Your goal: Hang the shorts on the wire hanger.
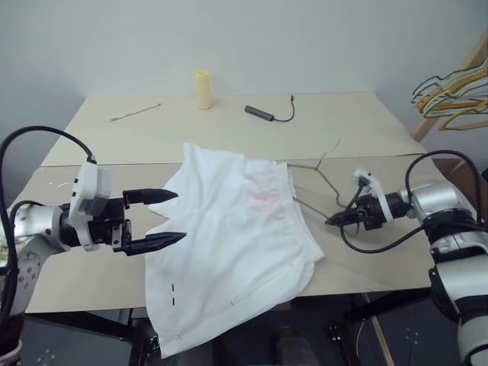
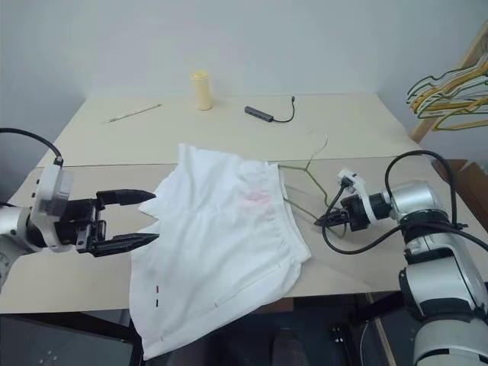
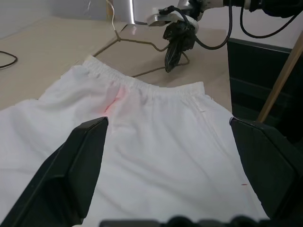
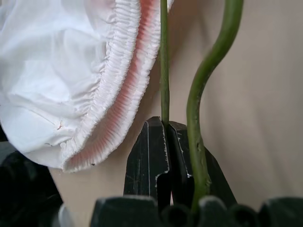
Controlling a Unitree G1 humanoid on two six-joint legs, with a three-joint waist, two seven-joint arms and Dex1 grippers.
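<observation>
- So far, our right gripper has its fingers clamped on the wire hanger, beside the waistband.
- Meanwhile the shorts lie unhung on the desk; our left gripper waits, fingers apart.

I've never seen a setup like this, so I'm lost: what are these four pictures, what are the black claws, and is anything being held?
It is a two-armed robot. Two pictures look down from its head; the other two come from cameras on its wrists. The left tool, black fingers spread open, hovers at the edge of the white shorts on the table. The right tool is shut on a thin wire hanger beside the waistband. Farther back lie a yellow bottle, a dark cable and a thin stick.
</observation>
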